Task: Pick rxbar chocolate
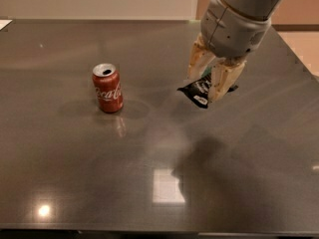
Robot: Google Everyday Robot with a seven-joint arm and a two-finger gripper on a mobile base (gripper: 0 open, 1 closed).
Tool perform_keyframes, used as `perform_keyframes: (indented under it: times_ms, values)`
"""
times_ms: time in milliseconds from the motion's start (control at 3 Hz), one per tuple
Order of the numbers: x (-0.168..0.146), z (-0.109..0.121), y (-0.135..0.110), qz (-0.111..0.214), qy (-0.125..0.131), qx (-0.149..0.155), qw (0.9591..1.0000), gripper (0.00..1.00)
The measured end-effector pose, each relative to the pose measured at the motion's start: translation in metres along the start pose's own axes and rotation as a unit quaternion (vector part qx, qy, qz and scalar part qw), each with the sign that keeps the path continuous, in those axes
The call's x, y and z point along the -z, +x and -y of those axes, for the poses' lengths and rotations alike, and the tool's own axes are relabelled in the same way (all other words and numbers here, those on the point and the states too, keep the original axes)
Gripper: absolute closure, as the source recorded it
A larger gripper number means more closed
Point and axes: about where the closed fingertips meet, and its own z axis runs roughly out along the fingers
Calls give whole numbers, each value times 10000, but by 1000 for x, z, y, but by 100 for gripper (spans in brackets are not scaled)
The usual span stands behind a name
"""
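Observation:
The rxbar chocolate (197, 92) is a flat black wrapper with white lettering and a small white label. It hangs tilted in the air above the dark table (149, 173), right of centre. My gripper (208, 86) is shut on it, one cream finger on each side, with the grey arm above reaching in from the upper right. The bar's shadow lies on the table below it.
A red Coca-Cola can (107, 87) stands upright at the left of centre. The table's right edge (299, 63) runs close to the arm. A bright light reflection (167, 185) lies on the table near the front.

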Motion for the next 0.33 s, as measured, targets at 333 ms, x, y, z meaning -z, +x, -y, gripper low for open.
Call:
perform_keyframes:
  times_ms: [333]
  values:
    - [0, 0, 0, 0, 1, 0, 10000, 100]
